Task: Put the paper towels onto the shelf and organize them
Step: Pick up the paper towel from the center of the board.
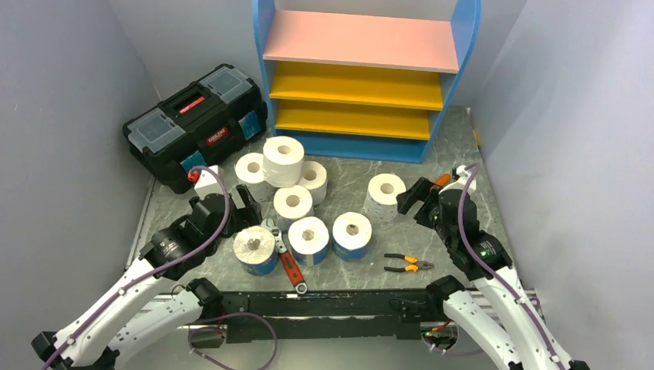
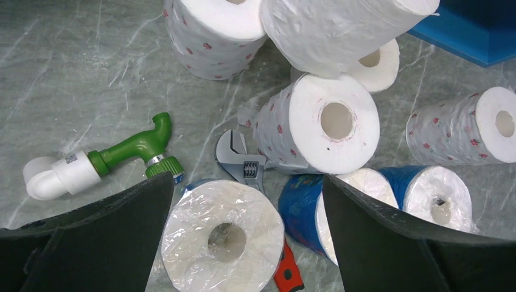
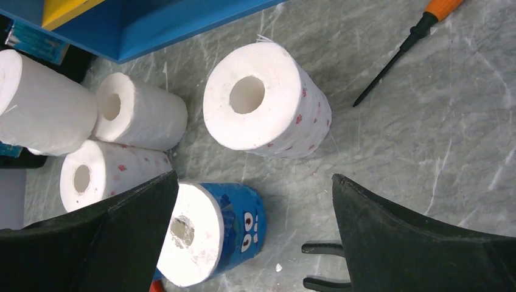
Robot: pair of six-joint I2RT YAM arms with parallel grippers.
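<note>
Paper towels [image 1: 293, 206], overhead view: eight, bunched upright in front of shelf [image 1: 355, 38], stray roll [image 1: 385, 194] off to the right. None shelved yet. Left gripper [image 1: 248, 206] at the bunch's near-left corner, right gripper [image 1: 412, 202] just beside the stray roll. Fingers spread wide on both, nothing held. Toolbox [image 1: 197, 123] left of shelf, off to the side.

Left wrist: clear-wrapped roll [image 2: 222, 240] directly below the gap between the fingers, core up. Wrench [image 2: 243, 167] just beside its far edge, pipe fitting [image 2: 131, 149] further left. Probably light, soft, easy to crush; film likely slick. Best gripped across the side wall around mid-height, gentle squeeze. Looks a snug fit even at full spread. Neighbours close on the right, so some risk of knocking them.

Right wrist: stray roll dead ahead, pink-dotted wrap, free all round. Blue-wrapped roll [image 3: 210, 234] against the left finger, pliers [image 3: 322, 264] by the right one, screwdriver [image 3: 401, 48] well apart. Easiest first pick, judging by the room around it.
</note>
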